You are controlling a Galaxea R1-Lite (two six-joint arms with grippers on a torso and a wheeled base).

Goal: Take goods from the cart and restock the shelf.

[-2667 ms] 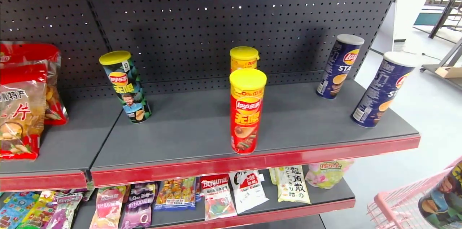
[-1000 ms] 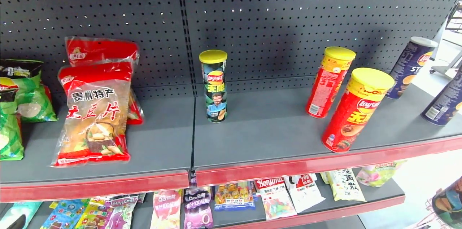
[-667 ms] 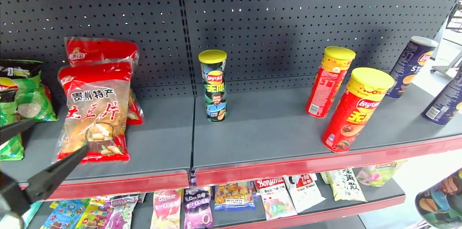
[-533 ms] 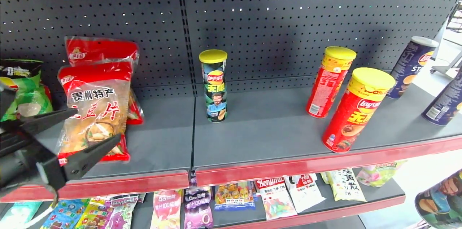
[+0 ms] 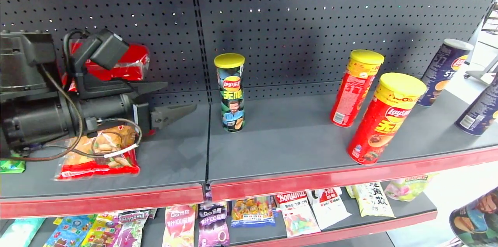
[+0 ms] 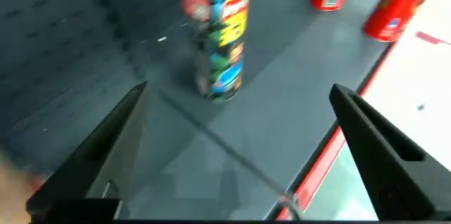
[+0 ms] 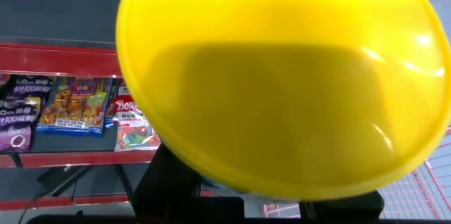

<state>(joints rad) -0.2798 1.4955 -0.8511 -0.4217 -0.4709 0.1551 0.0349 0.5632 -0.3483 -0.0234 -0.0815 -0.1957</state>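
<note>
A green-and-black chip can (image 5: pixel 230 92) with a yellow lid stands upright on the grey shelf (image 5: pixel 295 142), near the back and left of the middle. My left gripper (image 5: pixel 181 94) hovers open above the shelf to the left of that can, fingers pointing at it with a gap between. In the left wrist view the same can (image 6: pixel 215 37) stands ahead of my left gripper (image 6: pixel 237 91), between its spread fingers. My right gripper (image 7: pixel 254 203) is shut on another chip can; its yellow lid (image 7: pixel 282 76) faces the wrist camera. That held can (image 5: pixel 475 219) hangs low at the far right, below shelf level.
Two red cans (image 5: pixel 385 118) (image 5: pixel 356 88) stand right of the middle, and two blue cans (image 5: pixel 443 72) (image 5: pixel 479 111) at the far right. Red snack bags (image 5: pixel 97 159) lie behind and under my left arm. Packets (image 5: pixel 249 216) line the lower shelf. Bare shelf lies between the green-and-black and red cans.
The camera panned left early on. My left gripper then rose from the lower left, open, and moved up and right over the snack bags towards the green-and-black can. The held can barely shifted.
</note>
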